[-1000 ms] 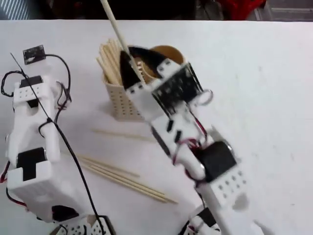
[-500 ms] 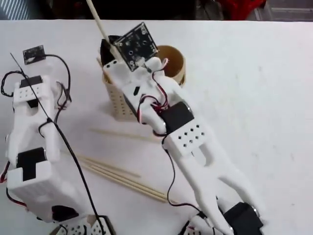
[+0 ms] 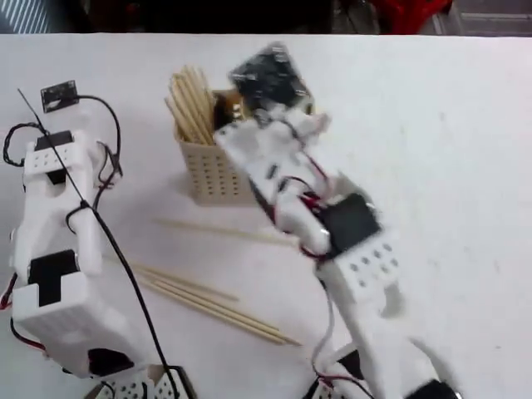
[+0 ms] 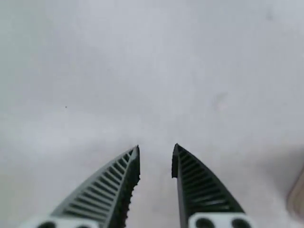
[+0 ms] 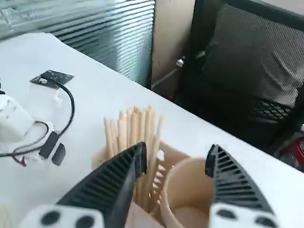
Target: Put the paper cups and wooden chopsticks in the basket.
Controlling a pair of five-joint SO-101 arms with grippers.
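A cream perforated basket (image 3: 209, 173) stands at the back of the white table with a bundle of wooden chopsticks (image 3: 189, 106) upright in it. My right arm (image 3: 287, 179) leans over it. In the right wrist view my right gripper (image 5: 175, 164) hangs open just above the chopsticks (image 5: 135, 135) and a brown paper cup (image 5: 190, 202) beside them, with nothing between its fingers. Several loose chopsticks (image 3: 212, 303) lie on the table in front, and one more (image 3: 218, 229) lies nearer the basket. My left gripper (image 4: 156, 149) is slightly open over bare table.
My left arm (image 3: 58, 249) rests folded along the table's left side with black cables (image 3: 108, 241) trailing from it. A small circuit board (image 3: 58, 93) lies at the back left. Beyond the far table edge stand a black chair (image 5: 251, 71) and window blinds.
The right gripper held a chopstick tilted over the basket; that chopstick is now out of its grip and the fingers stand open. The right arm swung above the basket. The left arm kept still.
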